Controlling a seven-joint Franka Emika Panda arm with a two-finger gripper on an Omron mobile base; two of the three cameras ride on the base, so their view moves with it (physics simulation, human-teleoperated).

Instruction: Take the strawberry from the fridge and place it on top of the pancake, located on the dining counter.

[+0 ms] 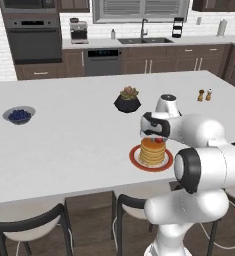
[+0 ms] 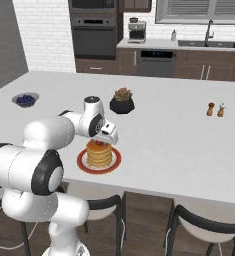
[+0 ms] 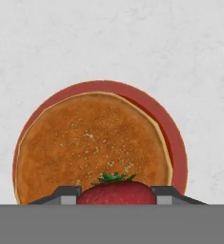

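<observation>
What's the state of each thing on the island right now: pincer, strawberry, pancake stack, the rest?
pincer: shut on the strawberry, poised above the pancake
strawberry: held between the fingers, not yet released
pancake: stacked on the red-rimmed plate, top bare
dining counter: bears plate, pot, bowl, shakers
succulent pot: upright, beyond the plate
blueberry bowl: upright, holding berries
shakers: both upright, side by side

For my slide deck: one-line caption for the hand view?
Claw shut on the strawberry, poised over the pancake on its red plate.
</observation>
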